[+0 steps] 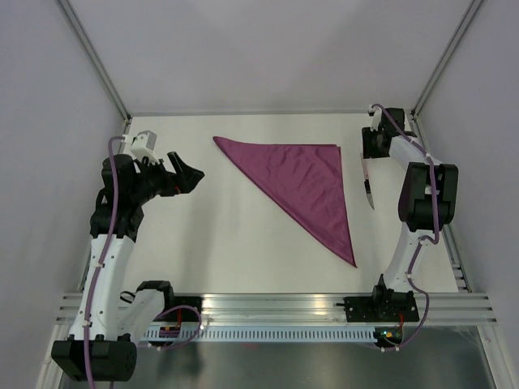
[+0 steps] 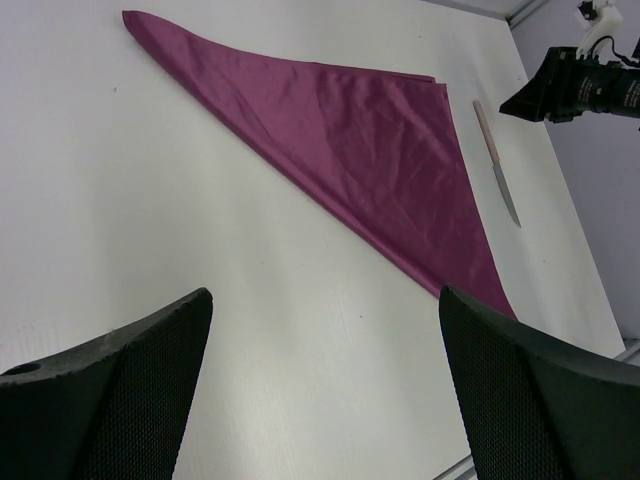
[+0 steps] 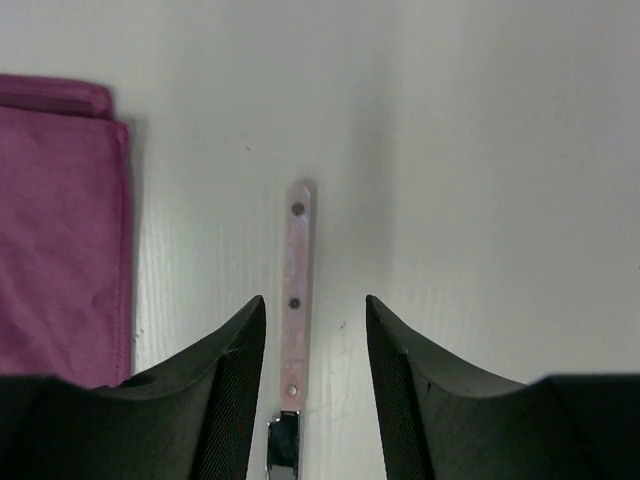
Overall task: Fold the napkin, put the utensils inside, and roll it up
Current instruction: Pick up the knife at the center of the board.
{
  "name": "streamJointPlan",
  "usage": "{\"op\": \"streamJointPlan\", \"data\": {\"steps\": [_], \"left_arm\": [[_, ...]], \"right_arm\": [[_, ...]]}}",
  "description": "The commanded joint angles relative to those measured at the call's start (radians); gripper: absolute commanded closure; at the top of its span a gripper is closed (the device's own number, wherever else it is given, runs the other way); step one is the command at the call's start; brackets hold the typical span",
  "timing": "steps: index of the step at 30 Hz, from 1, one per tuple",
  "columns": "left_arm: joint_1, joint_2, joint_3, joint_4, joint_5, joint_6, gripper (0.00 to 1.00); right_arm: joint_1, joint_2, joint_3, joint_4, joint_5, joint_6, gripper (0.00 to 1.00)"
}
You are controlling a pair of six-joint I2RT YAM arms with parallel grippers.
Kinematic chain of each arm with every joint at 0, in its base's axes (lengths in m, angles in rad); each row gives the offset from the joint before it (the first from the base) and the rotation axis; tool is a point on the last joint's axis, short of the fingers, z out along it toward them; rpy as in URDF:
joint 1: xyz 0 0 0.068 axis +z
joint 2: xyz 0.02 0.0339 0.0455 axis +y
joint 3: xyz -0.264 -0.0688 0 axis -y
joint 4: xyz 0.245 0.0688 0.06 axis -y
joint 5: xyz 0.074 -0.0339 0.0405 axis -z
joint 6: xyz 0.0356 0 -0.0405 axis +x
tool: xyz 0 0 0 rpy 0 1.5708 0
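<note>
The plum-magenta napkin (image 1: 304,182) (image 2: 370,150) lies flat on the white table, folded into a triangle. Its long edge runs from the far left corner to the near right tip. One utensil, a slim knife (image 1: 369,194) (image 2: 497,165) with a pale riveted handle (image 3: 297,260), lies just right of the napkin (image 3: 60,230). My right gripper (image 1: 366,164) (image 3: 314,300) hangs open over the handle. One finger stands on each side, with gaps showing. My left gripper (image 1: 188,164) (image 2: 325,292) is wide open over bare table left of the napkin, holding nothing.
White walls with metal frame posts close in the table at the back and sides. An aluminium rail (image 1: 284,306) runs along the near edge by the arm bases. The right arm's black wrist (image 2: 575,85) reaches in near the far right corner.
</note>
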State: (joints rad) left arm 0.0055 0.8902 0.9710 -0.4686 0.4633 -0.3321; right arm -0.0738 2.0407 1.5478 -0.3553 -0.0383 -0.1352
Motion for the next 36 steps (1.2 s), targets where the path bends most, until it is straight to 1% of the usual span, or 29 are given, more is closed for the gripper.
{"op": "streamJointPlan", "data": {"steps": [1, 5, 9, 12, 13, 14, 21, 23, 24, 26, 27, 31, 32, 36], "left_arm": [[0.007, -0.025, -0.025, 0.045, 0.057, -0.045, 0.03], [0.005, -0.031, -0.034, 0.047, 0.067, -0.041, 0.03], [0.007, -0.037, -0.038, 0.047, 0.074, -0.041, 0.02], [0.007, -0.043, -0.046, 0.051, 0.075, -0.042, 0.03], [0.005, -0.045, -0.048, 0.051, 0.075, -0.042, 0.03], [0.005, -0.046, -0.049, 0.053, 0.077, -0.042, 0.02], [0.005, -0.048, -0.054, 0.053, 0.075, -0.044, 0.03], [0.007, -0.048, -0.052, 0.054, 0.074, -0.044, 0.03], [0.005, -0.046, -0.051, 0.053, 0.072, -0.044, 0.03], [0.005, -0.045, -0.049, 0.053, 0.067, -0.042, 0.03], [0.005, -0.045, -0.049, 0.053, 0.064, -0.042, 0.03], [0.007, -0.042, -0.045, 0.048, 0.058, -0.042, 0.03], [0.005, -0.04, -0.038, 0.048, 0.057, -0.042, 0.03], [0.007, -0.033, -0.026, 0.045, 0.048, -0.044, 0.03]], "right_arm": [[-0.009, -0.037, -0.043, -0.048, -0.021, -0.009, 0.5], [-0.012, -0.022, -0.075, -0.048, -0.049, -0.009, 0.52], [-0.014, -0.001, -0.092, -0.054, -0.043, -0.014, 0.52], [-0.015, 0.007, -0.106, -0.054, -0.028, -0.017, 0.56], [-0.017, 0.009, -0.109, -0.06, -0.025, -0.02, 0.6], [-0.017, 0.015, -0.117, -0.062, -0.022, -0.021, 0.62], [-0.023, 0.018, -0.183, -0.042, -0.014, -0.058, 0.63], [-0.024, 0.026, -0.186, -0.042, -0.015, -0.063, 0.66], [-0.024, 0.027, -0.184, -0.045, -0.018, -0.064, 0.76], [-0.024, 0.023, -0.181, -0.048, -0.023, -0.069, 0.89], [-0.023, 0.019, -0.178, -0.054, -0.026, -0.072, 0.99], [-0.024, -0.039, -0.155, -0.096, -0.048, -0.081, 0.99], [-0.024, -0.075, -0.143, -0.103, -0.054, -0.081, 0.99], [-0.017, -0.161, -0.086, -0.174, -0.127, -0.08, 1.0]]}}
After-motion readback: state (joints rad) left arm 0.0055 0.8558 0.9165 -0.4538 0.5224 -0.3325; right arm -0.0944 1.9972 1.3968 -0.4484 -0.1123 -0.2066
